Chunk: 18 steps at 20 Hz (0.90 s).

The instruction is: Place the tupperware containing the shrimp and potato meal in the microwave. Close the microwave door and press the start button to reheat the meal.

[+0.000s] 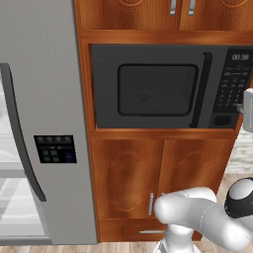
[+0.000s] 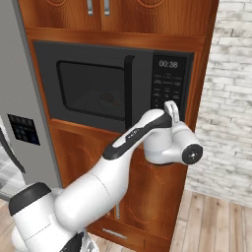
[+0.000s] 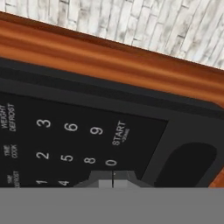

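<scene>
The black microwave point(image 1: 163, 86) sits in a wooden cabinet, and its door point(image 1: 106, 89) is closed, with the bar handle point(image 1: 201, 89) upright. Through the dark window the tupperware point(image 2: 110, 100) shows dimly on the turntable, with brown-orange food in it. My gripper point(image 2: 171, 106) is shut with nothing in it and is held at the lower keypad point(image 2: 167, 86), also seen as the gripper point(image 1: 247, 109) at the right edge. In the hand view the joined fingertips point(image 3: 113, 178) lie just below the 0 key, and the START button point(image 3: 119, 132) is slightly above and to the right.
A tall grey fridge point(image 1: 44, 123) stands left of the cabinet. Wooden cabinet doors point(image 1: 128, 178) lie below the microwave. A white brick wall point(image 2: 231, 98) is on the right. A dark oval button point(image 3: 186, 164) sits beside the keypad.
</scene>
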{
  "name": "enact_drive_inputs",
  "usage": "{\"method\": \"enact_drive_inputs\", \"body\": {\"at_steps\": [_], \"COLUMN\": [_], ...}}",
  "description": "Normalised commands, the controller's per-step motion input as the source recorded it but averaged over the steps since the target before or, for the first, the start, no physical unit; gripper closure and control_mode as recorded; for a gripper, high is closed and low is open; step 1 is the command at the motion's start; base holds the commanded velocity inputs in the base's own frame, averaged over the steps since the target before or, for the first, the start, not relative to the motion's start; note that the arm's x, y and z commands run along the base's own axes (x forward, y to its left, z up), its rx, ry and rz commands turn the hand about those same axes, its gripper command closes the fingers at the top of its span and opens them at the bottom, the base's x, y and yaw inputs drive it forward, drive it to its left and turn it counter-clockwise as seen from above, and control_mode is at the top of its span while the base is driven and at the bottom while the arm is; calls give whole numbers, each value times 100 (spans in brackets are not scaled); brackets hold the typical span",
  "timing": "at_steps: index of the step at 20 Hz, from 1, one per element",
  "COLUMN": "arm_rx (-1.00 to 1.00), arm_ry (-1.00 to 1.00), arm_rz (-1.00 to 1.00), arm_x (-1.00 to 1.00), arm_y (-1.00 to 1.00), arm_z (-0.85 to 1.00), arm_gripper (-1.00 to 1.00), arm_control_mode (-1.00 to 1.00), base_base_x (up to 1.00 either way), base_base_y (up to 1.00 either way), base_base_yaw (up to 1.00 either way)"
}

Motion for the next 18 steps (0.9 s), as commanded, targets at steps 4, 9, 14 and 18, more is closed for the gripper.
{"method": "enact_drive_inputs", "body": {"at_steps": [4,9,14,18], "arm_rx": [1,1,0,0], "arm_ry": [0,-1,-2,-3], "arm_rz": [0,0,0,0], "arm_x": [26,27,27,31], "arm_y": [-11,-12,-9,-4], "arm_z": [-14,-12,-12,-9], "arm_gripper": [100,100,100,100], "arm_control_mode": [-100,-100,-100,-100], "base_base_x": [0,0,0,0], "base_base_y": [0,0,0,0], "base_base_yaw": [0,0,0,0]}}
